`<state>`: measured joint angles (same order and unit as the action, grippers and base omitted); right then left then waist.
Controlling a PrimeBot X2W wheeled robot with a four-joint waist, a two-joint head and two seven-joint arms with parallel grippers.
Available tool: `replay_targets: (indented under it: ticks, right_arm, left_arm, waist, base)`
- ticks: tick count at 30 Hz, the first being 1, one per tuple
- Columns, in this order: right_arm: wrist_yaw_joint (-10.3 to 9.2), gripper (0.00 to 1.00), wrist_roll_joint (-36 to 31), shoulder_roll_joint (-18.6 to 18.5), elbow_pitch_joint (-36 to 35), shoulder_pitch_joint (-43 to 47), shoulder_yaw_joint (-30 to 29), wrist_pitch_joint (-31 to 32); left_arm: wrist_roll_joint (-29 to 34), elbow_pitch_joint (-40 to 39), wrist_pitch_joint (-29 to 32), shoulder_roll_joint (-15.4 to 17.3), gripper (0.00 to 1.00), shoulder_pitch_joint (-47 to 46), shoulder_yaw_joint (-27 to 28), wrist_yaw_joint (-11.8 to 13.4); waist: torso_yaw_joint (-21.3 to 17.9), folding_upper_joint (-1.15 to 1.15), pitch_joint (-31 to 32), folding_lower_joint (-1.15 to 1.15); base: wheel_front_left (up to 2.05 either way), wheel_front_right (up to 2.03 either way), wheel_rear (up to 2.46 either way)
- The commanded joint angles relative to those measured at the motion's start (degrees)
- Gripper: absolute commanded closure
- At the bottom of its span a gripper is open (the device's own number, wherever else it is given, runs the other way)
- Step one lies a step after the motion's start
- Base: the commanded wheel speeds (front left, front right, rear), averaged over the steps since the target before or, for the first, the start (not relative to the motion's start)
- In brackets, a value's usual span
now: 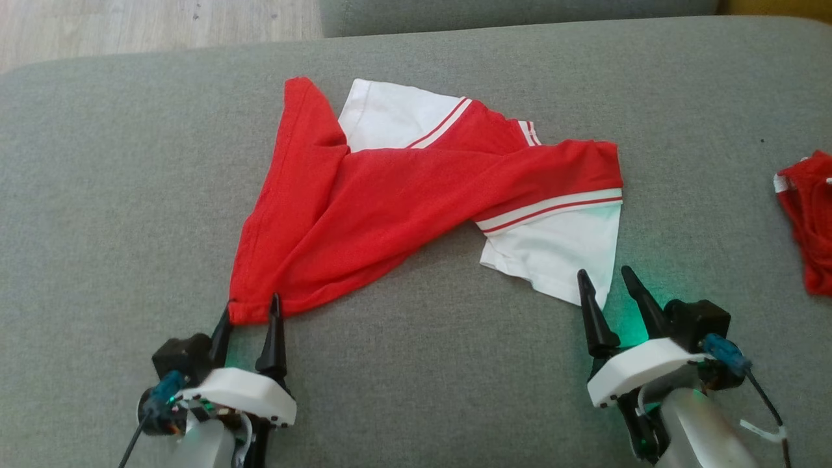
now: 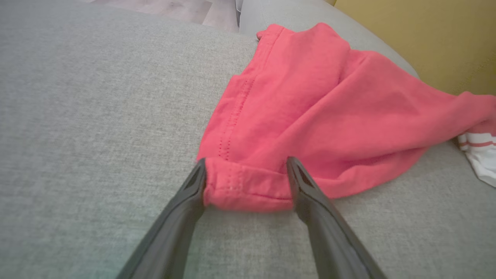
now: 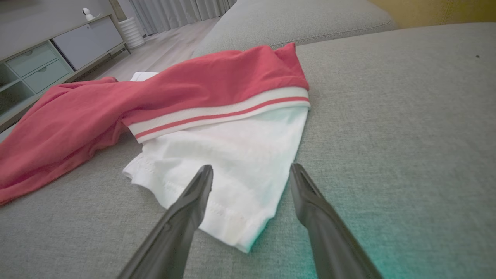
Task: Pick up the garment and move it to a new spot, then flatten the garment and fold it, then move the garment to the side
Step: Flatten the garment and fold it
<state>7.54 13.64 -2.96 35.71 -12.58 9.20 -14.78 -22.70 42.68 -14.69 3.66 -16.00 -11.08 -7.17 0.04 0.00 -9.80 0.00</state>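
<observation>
1. The garment (image 1: 416,188), red with white striped sleeves, lies twisted across the middle of the grey cushion (image 1: 97,195).
2. Its red hem corner trails toward the cushion's near edge.
3. The left gripper (image 1: 252,304) is released, its fingers spread to either side of that bunched red corner and touching it.
4. The right gripper (image 1: 603,272) is also released, jaws apart over the near white sleeve's corner.
5. Another red cloth (image 1: 809,221) sits at the cushion's right edge, well apart.

Tapered black jaws meet white wrist plates (image 1: 244,393), with blue-plugged black cables (image 1: 761,392) and silvery forearms (image 1: 705,429).
</observation>
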Motion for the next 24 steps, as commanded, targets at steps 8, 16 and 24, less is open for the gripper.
replay_targets:
  ticks: [8,16,24]
  right_arm:
    - [-0.05,0.00,0.6,0.1,-1.1,-1.5,1.4,-0.2]
    - [-0.05,0.00,0.8,0.1,-1.0,-1.6,1.4,-0.2]
    - [-0.05,0.00,2.7,0.1,0.6,-1.4,2.1,-0.2]
  left_arm:
    - [-0.9,-0.2,-0.3,1.5,0.00,0.5,0.4,-0.3]
    - [1.4,2.8,-0.3,1.9,0.45,0.4,1.1,-0.3]
    - [3.4,4.3,-0.3,1.8,1.00,-0.6,1.4,-0.3]
  waist:
    - [0.0,0.00,0.3,0.00]
    - [-0.1,0.00,0.2,0.00]
    - [0.1,0.00,1.0,0.00]
  base:
    - [0.00,0.00,0.00]
    - [0.00,0.00,0.00]
    - [0.00,0.00,0.00]
